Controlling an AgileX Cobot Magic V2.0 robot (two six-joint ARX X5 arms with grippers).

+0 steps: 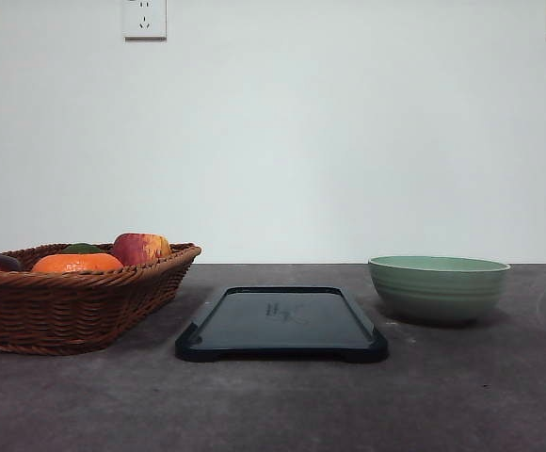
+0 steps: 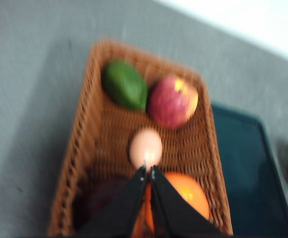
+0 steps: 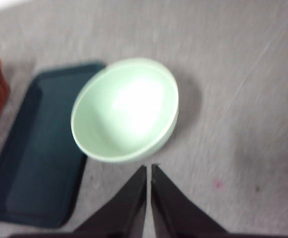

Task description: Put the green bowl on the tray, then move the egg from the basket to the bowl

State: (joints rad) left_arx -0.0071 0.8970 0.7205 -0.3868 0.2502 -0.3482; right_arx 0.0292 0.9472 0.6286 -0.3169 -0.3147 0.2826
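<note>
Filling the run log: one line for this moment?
stage: start | green bowl: on table, right of tray | egg: in basket | left gripper: shut | right gripper: shut

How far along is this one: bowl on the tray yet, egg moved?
Nothing is done yet. The bowl sits empty on the table, right of the tray, which is bare. The egg is in the basket with the fruit. Nothing is in hand: the left gripper is shut above the basket and the right gripper is shut above the table near the bowl. Both steps remain.
</note>
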